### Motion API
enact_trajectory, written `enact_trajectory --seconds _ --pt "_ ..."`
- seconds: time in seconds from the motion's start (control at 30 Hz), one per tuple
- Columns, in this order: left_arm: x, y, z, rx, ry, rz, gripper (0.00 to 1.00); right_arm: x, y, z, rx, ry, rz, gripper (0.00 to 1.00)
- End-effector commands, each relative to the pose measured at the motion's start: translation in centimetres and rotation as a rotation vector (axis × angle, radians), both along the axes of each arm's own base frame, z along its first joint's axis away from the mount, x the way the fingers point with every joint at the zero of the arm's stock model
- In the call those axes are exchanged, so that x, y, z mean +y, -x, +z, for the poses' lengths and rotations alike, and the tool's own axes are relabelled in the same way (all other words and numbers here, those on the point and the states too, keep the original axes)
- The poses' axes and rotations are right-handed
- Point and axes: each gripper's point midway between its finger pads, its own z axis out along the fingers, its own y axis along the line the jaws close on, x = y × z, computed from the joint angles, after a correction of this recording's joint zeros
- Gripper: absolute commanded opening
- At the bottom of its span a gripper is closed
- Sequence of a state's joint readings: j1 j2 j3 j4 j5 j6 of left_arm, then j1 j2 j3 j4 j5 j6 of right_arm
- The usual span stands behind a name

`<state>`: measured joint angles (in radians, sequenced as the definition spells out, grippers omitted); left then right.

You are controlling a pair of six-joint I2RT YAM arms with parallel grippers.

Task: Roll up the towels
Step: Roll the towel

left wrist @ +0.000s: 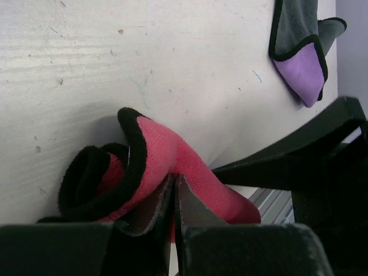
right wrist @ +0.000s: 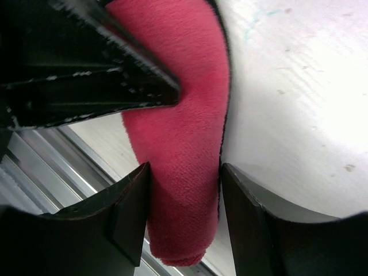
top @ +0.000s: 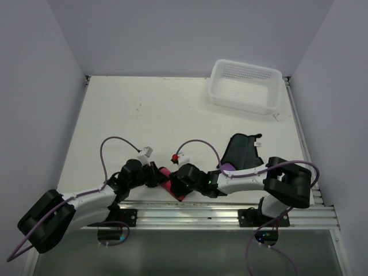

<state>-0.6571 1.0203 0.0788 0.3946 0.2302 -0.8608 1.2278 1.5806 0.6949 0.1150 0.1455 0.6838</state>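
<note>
Down at the near edge of the table, right by the metal rail, both arms had crowded in on the pink towel, and from where I stood it looked like a job that needed two claws at once. The left claw was pinched shut on a fold of that pink towel, its fingers pressed together with the cloth between them, seemingly to anchor the loose end. Beside it the cloth curled over on itself, its black border wound into a loop, so the roll appeared started but loose and unfinished. The right claw straddled the other end of the same pink towel: its fingers stood on either side of the thick red bundle, touching or very nearly touching it. I judged it was closing in to squeeze the roll, though a firm grip was not yet plain. Holding both ends probably kept the soft cloth from springing open. Just beyond, behind the right arm, the purple towel lay on the table in a crumpled heap with its dark side up, untouched and apart from both claws; it still wanted rolling. Farthest off, in the back right corner, sat the white basket, well away from the work.
</note>
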Motion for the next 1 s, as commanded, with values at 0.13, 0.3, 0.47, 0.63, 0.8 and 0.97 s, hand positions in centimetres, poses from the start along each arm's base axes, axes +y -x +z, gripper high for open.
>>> enact_trajectory --seconds 0.13,0.3,0.47,0.63,0.8,0.97 --pt "2.8 1.8 -4.1 0.102 -0.103 0.073 0.07 -2.0 2.0 -3.6 -0.066 0.233 0.033 0.42" --pt "2.7 1.5 -3.5 0.092 -0.095 0.081 0.07 -2.3 1.7 -3.5 -0.089 0.255 0.027 0.23" --pt "1.9 -0.2 -1.1 0.046 -0.084 0.099 0.25 -2.1 1.1 -1.9 -0.185 0.308 0.046 0.14" --pt "1.3 -2.5 1.9 -0.012 -0.085 0.126 0.44 -3.0 0.1 -0.3 -0.281 0.362 0.013 0.06" --pt "0.2 -4.4 4.7 -0.057 -0.075 0.125 0.49 -4.1 -0.7 0.7 -0.372 0.431 -0.017 0.01" --pt "-0.5 -4.7 5.1 -0.015 -0.081 0.111 0.52 -5.1 -1.6 2.2 -0.487 0.487 -0.082 0.0"
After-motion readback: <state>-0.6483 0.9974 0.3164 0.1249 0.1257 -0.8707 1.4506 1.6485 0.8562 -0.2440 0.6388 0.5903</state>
